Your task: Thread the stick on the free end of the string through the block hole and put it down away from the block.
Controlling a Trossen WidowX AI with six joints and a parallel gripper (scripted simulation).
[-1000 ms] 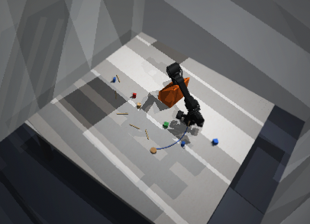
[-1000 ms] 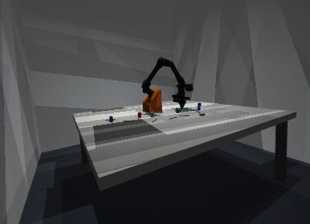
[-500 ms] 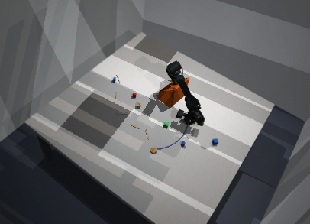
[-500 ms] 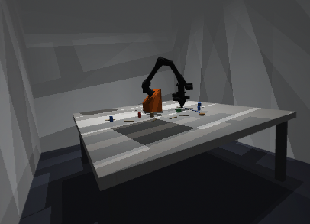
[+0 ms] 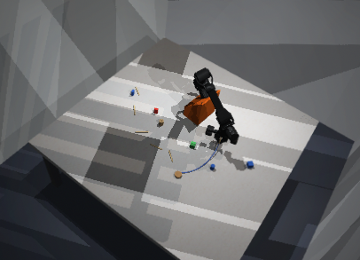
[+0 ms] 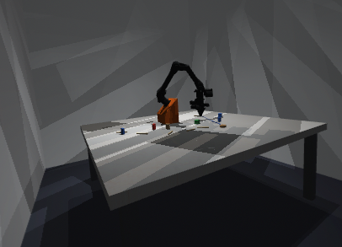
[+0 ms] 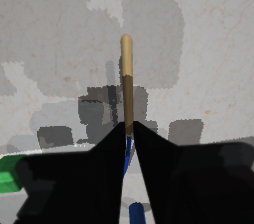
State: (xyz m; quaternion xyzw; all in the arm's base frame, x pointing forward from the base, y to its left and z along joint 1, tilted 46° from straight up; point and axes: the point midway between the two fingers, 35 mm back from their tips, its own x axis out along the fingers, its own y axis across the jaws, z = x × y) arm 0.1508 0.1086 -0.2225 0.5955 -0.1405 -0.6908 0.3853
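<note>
My gripper (image 5: pixel 220 141) (image 6: pixel 200 115) (image 7: pixel 128 126) points down close to the table and is shut on the string's wooden stick (image 7: pixel 127 60), near its string end. The stick points away from the fingers, up the wrist view. Whether it touches the table I cannot tell. The blue string (image 5: pixel 213 157) (image 7: pixel 127 159) curves from the stick to the round wooden button (image 5: pixel 178 174) (image 6: pixel 222 126), which lies on the table. A small brown wooden block (image 5: pixel 160 122) (image 6: pixel 168 126) stands well away from the gripper, left of it in the top and exterior views. Its hole is too small to make out.
A green block (image 5: pixel 192 145) (image 6: pixel 196 121) (image 7: pixel 5 175) lies near the gripper. A blue cylinder (image 5: pixel 213 167) (image 7: pixel 136 212) and a blue block (image 5: pixel 250 164) are also near. A red piece (image 5: pixel 156 110), another blue piece (image 5: pixel 132 92) and several loose sticks lie farther left. An orange wedge (image 5: pixel 199 111) stands by the arm's base.
</note>
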